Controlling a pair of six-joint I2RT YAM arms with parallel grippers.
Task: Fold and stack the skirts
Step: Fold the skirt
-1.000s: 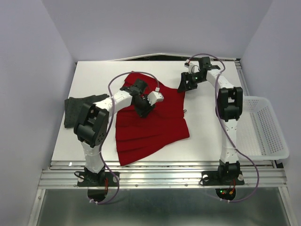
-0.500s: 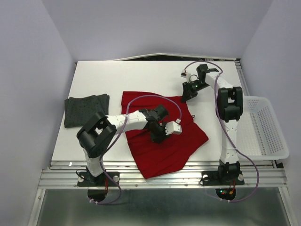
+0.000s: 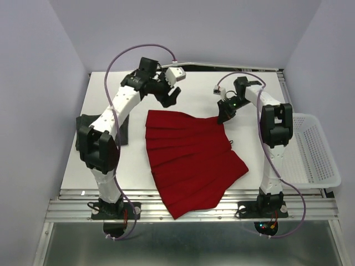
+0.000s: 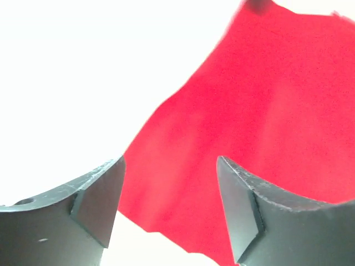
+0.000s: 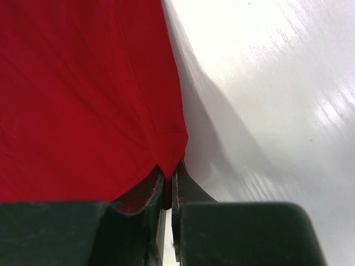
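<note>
The red pleated skirt (image 3: 191,160) lies spread flat mid-table, waistband toward the back, hem fanning toward the near edge. My right gripper (image 3: 224,114) is shut on its back right corner; in the right wrist view the jaws (image 5: 169,180) pinch the red skirt (image 5: 83,100) at that corner. My left gripper (image 3: 170,97) hangs open above the skirt's back left corner, holding nothing. From the left wrist, its fingers (image 4: 100,205) stand wide apart over the red skirt (image 4: 266,111). The grey skirt (image 3: 124,133) lies folded at the left, mostly hidden behind the left arm.
A white mesh basket (image 3: 312,151) stands off the table's right edge. The white table (image 3: 194,88) shows bare behind the red skirt and along the left front. Cables loop above both arms.
My left gripper let go of the red skirt and rose to the back left. The skirt now lies spread out. My right gripper stayed low and shut on its corner.
</note>
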